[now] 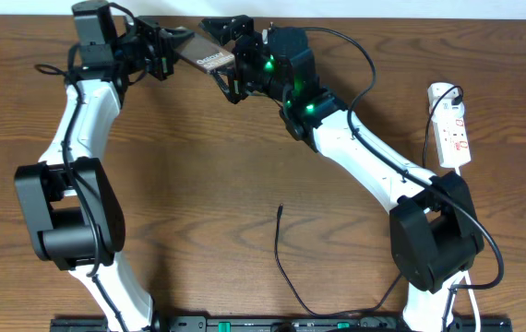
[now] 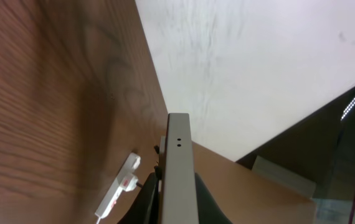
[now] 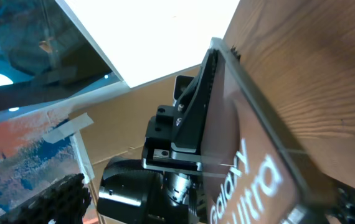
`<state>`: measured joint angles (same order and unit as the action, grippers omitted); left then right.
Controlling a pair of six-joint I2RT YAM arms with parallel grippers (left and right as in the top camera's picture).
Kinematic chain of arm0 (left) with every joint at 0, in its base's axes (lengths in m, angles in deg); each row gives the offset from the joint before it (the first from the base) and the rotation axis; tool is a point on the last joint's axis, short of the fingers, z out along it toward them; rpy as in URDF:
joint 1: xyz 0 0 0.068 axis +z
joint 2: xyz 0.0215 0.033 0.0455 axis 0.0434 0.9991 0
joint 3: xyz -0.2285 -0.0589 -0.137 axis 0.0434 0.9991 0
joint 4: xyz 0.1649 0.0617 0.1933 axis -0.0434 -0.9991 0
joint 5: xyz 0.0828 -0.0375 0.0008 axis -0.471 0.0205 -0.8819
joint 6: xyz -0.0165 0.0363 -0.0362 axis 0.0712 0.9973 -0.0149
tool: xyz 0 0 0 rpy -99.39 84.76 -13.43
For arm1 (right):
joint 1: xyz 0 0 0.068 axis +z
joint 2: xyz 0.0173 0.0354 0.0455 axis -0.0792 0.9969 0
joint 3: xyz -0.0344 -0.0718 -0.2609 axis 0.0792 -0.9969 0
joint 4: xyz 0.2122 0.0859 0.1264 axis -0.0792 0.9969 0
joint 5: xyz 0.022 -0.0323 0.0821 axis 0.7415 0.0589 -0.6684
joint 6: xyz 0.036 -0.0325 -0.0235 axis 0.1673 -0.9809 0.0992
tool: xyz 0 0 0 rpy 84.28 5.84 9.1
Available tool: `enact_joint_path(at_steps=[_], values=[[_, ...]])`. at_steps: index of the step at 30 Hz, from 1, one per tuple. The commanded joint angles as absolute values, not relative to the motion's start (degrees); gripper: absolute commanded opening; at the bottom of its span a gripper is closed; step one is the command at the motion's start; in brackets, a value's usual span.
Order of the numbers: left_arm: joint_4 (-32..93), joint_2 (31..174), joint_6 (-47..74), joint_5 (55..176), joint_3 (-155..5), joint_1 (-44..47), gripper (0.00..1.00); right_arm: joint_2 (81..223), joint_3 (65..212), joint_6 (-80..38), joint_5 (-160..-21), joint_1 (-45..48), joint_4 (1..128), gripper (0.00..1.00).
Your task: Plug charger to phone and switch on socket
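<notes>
Phone (image 1: 206, 57) gripped by left gripper (image 1: 176, 51); charger (image 1: 276, 242) lies apart on table (image 1: 198, 184)

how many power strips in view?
1. The power strip lies near the right edge of the table, beside the right arm. The left wrist view shows the same one. The arms could hide another.

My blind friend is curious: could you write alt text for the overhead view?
The left tool holds a phone at the far side of a wooden table, the right tool close beside it. A loose black cable lies mid-table; a white power strip sits at the right edge.
</notes>
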<state>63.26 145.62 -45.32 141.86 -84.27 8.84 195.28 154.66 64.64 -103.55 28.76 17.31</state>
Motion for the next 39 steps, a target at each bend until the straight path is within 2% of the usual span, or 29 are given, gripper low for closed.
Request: enact_joint_path(at_steps=[1,12,16,23,27,30,35,39], values=[[63.67,144.06,-44.55,143.19,-83.94,10.74,0.07,194.99,155.86,60.01,-104.58,27.49,17.18,0.99],[71.43,144.06,-38.28,158.27,-83.94,17.71,0.07,194.99,155.86,37.69,-118.41,20.78,18.52,0.99],[74.54,144.06,-35.68,166.21,-83.94,20.05,0.07,194.99,155.86,31.46,-123.26,18.11,23.98,0.99],[84.22,144.06,-33.17,178.36,-83.94,21.93,0.07,194.99,156.41,17.95,-125.36,15.69,40.94,0.99],[84.90,144.09,-32.69,178.32,-83.94,22.08,0.07,194.99,159.16,8.36,-122.54,15.73,56.96,0.99],[84.92,144.06,-32.44,178.32,-83.94,22.08,0.07,194.99,161.96,1.52,-114.59,17.06,73.20,0.99],[84.90,144.09,-31.85,178.32,-83.94,22.08,0.07,194.99,162.53,-0.21,-102.46,20.58,88.02,0.99],[84.90,144.09,-31.85,178.32,-83.94,22.08,0.07,194.99,162.51,-0.19,-98.41,24.30,93.16,0.99]])
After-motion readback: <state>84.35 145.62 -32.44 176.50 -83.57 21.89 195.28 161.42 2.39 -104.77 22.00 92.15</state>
